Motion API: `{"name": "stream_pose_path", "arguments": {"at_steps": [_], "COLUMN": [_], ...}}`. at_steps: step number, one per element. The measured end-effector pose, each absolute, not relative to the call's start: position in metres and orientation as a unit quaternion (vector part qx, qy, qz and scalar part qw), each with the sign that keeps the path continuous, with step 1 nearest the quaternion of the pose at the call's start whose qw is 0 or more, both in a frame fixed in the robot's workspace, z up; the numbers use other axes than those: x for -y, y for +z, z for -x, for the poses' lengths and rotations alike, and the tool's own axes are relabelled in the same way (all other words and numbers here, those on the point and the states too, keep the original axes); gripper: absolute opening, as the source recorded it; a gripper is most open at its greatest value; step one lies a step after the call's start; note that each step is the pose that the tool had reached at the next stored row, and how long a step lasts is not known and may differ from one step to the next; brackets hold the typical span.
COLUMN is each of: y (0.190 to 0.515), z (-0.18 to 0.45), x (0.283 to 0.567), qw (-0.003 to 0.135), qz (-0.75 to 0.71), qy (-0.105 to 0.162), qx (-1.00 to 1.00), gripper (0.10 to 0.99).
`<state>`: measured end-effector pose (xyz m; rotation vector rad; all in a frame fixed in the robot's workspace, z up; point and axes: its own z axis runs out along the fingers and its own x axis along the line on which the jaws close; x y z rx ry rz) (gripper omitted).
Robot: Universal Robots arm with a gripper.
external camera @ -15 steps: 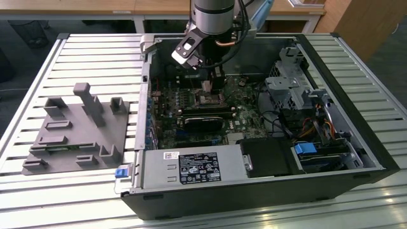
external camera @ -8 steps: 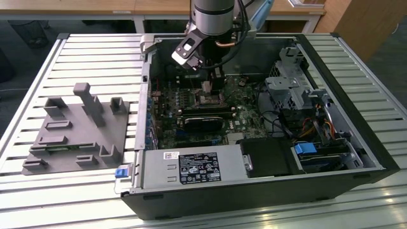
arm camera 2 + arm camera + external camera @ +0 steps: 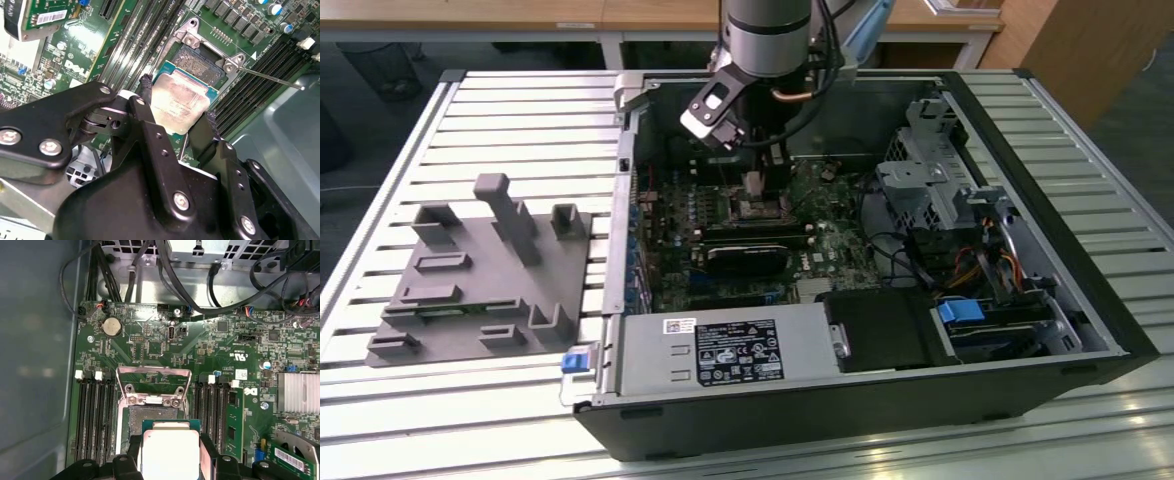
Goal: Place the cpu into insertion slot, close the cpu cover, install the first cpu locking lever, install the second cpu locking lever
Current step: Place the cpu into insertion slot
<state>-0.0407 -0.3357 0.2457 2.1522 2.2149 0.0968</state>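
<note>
Gripper (image 3: pixel 176 107) clenched on the cpu (image 3: pixel 181 99), held over the insertion slot (image 3: pixel 150 412), not yet seated; cpu cover (image 3: pixel 154 371) raised open; grey fixture (image 3: pixel 480 290) lies to the exterior view's left of the computer case (image 3: pixel 854 420)

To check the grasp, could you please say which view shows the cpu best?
The second wrist view: the cpu shows most of its metal top between the hand's fingers. The first wrist view crops the cpu; the exterior view leaves it too small to tell.

cpu (image 3: pixel 181 105) between gripper (image 3: pixel 177 100) fingers, just over the insertion slot (image 3: pixel 201 64), cpu cover (image 3: pixel 154 371) raised open beyond the slot
</note>
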Motion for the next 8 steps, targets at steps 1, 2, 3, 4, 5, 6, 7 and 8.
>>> {"name": "stream_pose_path", "arguments": {"at_steps": [1, 2, 3, 4, 5, 6, 7, 8], "y": [0.2441, 0.2425, 0.2411, 0.24, 0.239, 0.2381, 0.2374, 0.237], "z": [0.0407, 0.0406, 0.0406, 0.0406, 0.0406, 0.0406, 0.0406, 0.0406], "x": [0.3351, 0.3343, 0.3336, 0.3328, 0.3322, 0.3319, 0.3318, 0.3317], "qw": [0.026, 0.026, 0.026, 0.026, 0.026, 0.026, 0.026, 0.026], "qz": [-0.696, -0.696, -0.697, -0.697, -0.697, -0.697, -0.697, -0.697], "qy": [0.031, 0.031, 0.031, 0.031, 0.031, 0.031, 0.031, 0.031], "qx": [-0.717, -0.717, -0.716, -0.716, -0.716, -0.716, -0.716, -0.716], "gripper": [0.541, 0.541, 0.541, 0.541, 0.541, 0.541, 0.541, 0.541]}}
